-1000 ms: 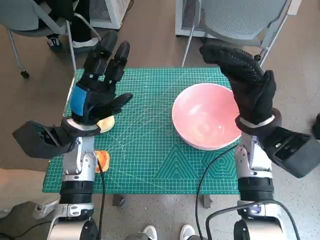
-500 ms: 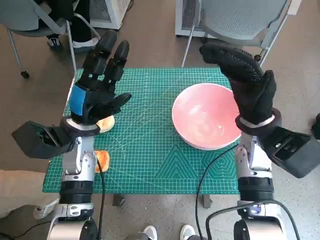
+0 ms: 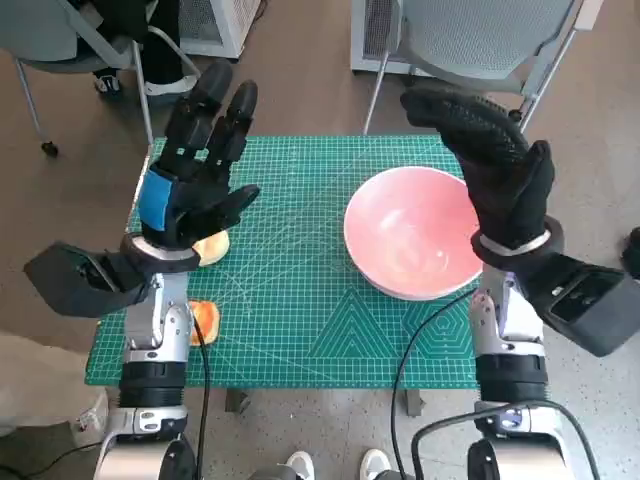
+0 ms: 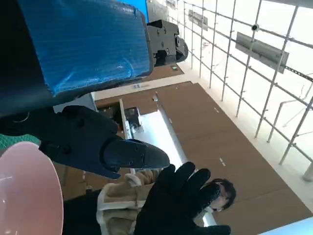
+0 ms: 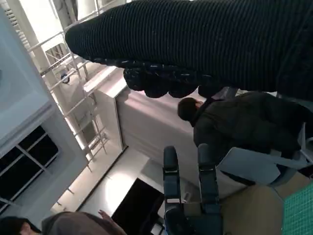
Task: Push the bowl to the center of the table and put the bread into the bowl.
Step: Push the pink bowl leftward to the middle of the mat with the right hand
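Apparently the push is not yet begun: the pink bowl (image 3: 413,243) is seen at 3 o'clock on the table (image 3: 300,330), bread (image 3: 212,246) at 9 o'clock, while the left hand (image 3: 190,190) and right hand (image 3: 495,170) are raised, spread, holding nothing.

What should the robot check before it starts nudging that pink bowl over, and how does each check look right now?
1. Left hand holds nothing: ok, fingers spread.
2. Right hand holds nothing: ok, raised beside the bowl.
3. Bowl holds nothing inside: ok.
4. Bowl at the middle of the green mat: not ok, it sits toward the right hand's side.
5. Bread within sight: ok, partly hidden under the left hand.
6. Whether the right hand touches the bowl: it does not.
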Controlling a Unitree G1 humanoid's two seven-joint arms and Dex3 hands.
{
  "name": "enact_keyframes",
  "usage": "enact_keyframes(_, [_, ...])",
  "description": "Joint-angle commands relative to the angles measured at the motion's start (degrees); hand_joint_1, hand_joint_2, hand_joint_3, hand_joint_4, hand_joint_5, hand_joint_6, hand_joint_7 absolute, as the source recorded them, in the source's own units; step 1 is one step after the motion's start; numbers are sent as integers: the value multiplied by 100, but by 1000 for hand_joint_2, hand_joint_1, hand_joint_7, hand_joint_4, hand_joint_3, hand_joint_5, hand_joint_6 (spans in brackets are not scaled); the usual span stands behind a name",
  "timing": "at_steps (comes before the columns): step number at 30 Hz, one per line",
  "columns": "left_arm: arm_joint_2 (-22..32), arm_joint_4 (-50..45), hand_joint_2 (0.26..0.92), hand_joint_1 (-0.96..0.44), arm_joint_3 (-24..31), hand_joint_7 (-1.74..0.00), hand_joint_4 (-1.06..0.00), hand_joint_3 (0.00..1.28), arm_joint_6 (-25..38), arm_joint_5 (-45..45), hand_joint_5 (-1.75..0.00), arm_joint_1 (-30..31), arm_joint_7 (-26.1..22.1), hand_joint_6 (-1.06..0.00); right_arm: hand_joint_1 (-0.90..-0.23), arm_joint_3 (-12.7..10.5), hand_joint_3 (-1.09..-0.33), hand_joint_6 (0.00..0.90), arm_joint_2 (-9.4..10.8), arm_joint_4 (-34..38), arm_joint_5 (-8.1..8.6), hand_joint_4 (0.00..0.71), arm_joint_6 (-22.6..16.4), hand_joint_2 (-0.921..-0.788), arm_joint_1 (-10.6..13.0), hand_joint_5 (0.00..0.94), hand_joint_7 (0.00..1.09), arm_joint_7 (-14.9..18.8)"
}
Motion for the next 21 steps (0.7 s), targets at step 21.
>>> enact_keyframes(21, [146,-547,921,-539,86,-286,-55,237,160,-87,-1,117,52,-46,-679,22,-824,38,83,55,31,114,-59,-921,101,0,364,18])
